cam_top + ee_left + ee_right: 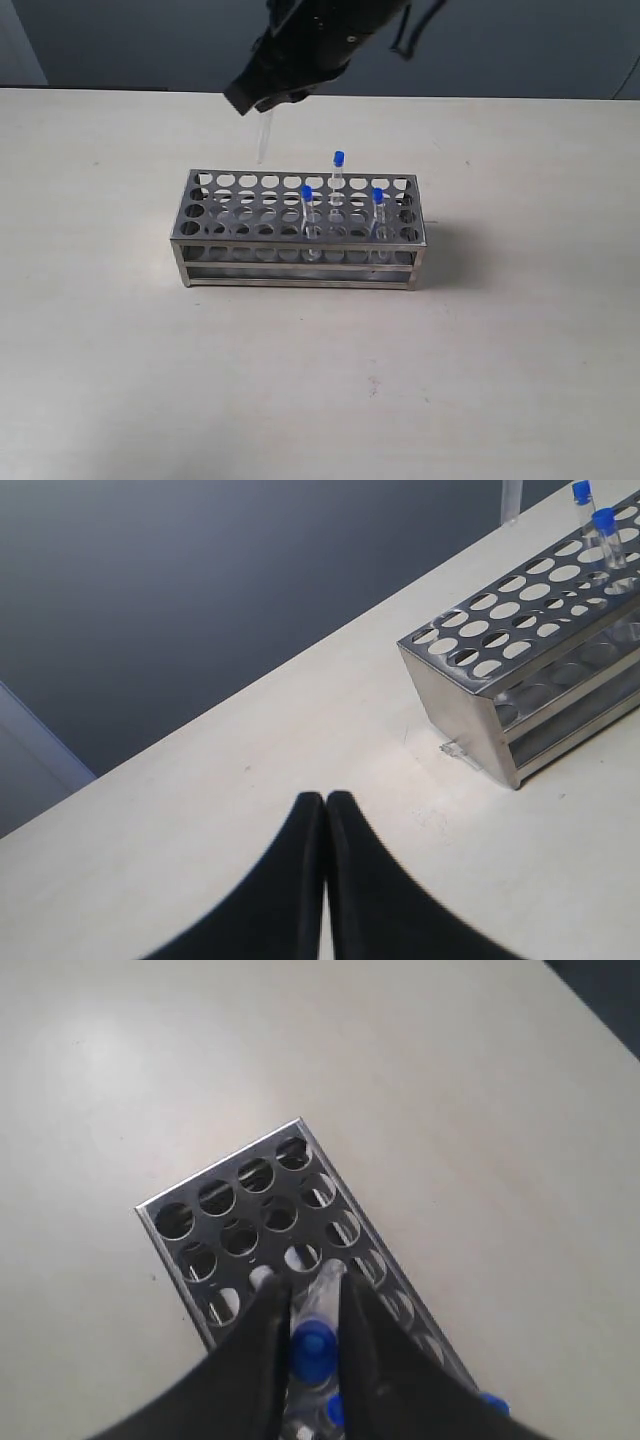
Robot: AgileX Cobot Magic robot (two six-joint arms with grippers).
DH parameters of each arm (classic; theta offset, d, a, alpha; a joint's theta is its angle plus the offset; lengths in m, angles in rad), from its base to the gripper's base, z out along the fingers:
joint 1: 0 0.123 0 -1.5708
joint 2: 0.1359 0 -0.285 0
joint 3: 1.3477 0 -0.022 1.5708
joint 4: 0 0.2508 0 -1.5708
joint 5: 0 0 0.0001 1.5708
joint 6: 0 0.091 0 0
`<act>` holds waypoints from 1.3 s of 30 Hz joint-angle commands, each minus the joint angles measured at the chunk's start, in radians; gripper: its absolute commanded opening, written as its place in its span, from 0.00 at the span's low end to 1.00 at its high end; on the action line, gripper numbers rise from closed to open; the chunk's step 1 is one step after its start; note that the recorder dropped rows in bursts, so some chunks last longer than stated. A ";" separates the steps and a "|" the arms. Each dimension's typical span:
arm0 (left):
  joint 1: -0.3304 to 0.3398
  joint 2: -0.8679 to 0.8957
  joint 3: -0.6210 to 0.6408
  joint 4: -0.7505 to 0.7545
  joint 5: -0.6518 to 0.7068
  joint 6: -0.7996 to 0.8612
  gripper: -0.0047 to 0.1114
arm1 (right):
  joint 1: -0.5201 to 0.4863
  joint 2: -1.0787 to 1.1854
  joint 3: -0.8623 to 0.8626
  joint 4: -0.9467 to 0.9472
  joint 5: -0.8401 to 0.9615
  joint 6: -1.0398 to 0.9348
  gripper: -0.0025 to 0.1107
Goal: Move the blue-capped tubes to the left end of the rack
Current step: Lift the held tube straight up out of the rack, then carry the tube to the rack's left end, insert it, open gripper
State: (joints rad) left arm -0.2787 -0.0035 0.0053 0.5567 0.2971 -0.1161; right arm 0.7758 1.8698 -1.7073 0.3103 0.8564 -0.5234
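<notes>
Transfer looks midway: the right end effector (pixel 312 1290) pinches one blue-capped tube (pixel 313 1352) near its cap, upright above the rack (pixel 290 262) – over holes toward the left edge of the worktop (pixel 120 380), presumably so it can drop straight in. Three other tubes (pixel 339 160) stand in the half nearer the right edge (not yet shifted). The left end effector (pixel 325 825), fingers pressed together and empty, hovers clear of the rack's end – out of the way.

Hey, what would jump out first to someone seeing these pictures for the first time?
The shiny steel rack sits in the middle of the table, with three blue-capped tubes standing in its right half. Above its left half the right gripper holds a fourth tube by its cap. The left gripper is shut on nothing, beyond the rack's left end.
</notes>
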 commanded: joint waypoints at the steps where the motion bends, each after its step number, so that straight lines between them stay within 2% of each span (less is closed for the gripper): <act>1: -0.004 0.003 -0.005 -0.003 -0.005 -0.005 0.05 | 0.048 0.134 -0.173 -0.038 0.081 -0.024 0.01; 4: -0.004 0.003 -0.005 -0.003 -0.005 -0.005 0.05 | 0.086 0.218 -0.273 -0.058 0.094 -0.024 0.01; 10: -0.004 0.003 -0.005 -0.003 -0.005 -0.005 0.05 | 0.105 0.290 -0.339 -0.058 0.090 -0.024 0.01; 39: -0.004 0.003 -0.005 -0.002 -0.007 -0.005 0.05 | 0.105 0.443 -0.343 -0.010 0.024 -0.020 0.01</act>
State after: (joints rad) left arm -0.2787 -0.0035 0.0053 0.5567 0.2971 -0.1161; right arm 0.8814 2.2792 -2.0599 0.3097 0.8736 -0.5433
